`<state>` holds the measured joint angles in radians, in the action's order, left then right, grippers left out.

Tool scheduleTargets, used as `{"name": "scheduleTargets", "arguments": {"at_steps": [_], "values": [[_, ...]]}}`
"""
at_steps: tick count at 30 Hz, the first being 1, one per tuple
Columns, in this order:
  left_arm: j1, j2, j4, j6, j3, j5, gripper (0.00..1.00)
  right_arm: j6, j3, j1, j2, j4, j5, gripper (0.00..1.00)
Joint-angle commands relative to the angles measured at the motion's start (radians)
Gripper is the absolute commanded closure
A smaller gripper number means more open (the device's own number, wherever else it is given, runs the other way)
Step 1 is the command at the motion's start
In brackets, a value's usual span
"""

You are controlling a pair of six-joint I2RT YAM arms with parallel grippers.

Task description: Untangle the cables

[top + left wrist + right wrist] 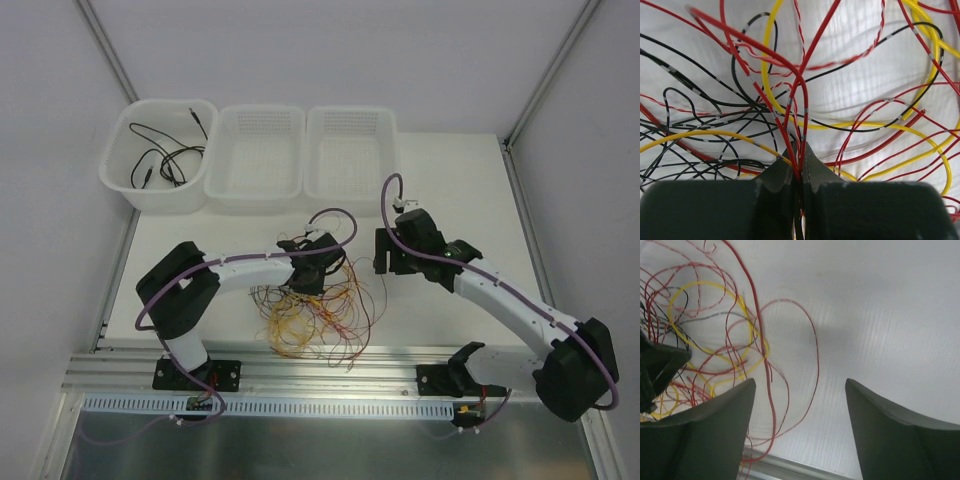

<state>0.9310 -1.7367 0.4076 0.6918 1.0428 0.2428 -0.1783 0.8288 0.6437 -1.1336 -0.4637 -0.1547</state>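
While the left gripper (797, 169) clamps red wires (799, 154) of the cable tangle (315, 315) at mid-table, the right gripper (800, 405) hovers at its 2 o'clock, jaws apart, empty; next, likely, a slow separating lift.

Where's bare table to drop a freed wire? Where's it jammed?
Bare: table right of the right basket, beyond the right claw; strip between the tub and left arm. Crowded: cables around the left claw.
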Motion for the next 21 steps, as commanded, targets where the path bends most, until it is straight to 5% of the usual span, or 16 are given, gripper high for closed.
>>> {"name": "scheduleTargets", "arguments": {"at_steps": [1, 5, 12, 21], "values": [[0.023, 0.095, 0.03, -0.098, -0.067, -0.016, 1.0, 0.051, 0.079, -0.029, -0.113, 0.112, 0.142, 0.27], [0.035, 0.126, 0.014, -0.112, -0.098, -0.022, 1.0, 0.092, 0.131, -0.029, -0.241, 0.152, 0.26, 0.48], [0.038, 0.177, -0.064, -0.086, -0.159, -0.039, 1.0, 0.204, 0.24, -0.019, -0.435, 0.191, 0.369, 0.53], [0.037, 0.246, -0.173, -0.057, -0.236, -0.036, 1.0, 0.25, 0.349, 0.057, -0.612, 0.172, 0.29, 0.59]]}}
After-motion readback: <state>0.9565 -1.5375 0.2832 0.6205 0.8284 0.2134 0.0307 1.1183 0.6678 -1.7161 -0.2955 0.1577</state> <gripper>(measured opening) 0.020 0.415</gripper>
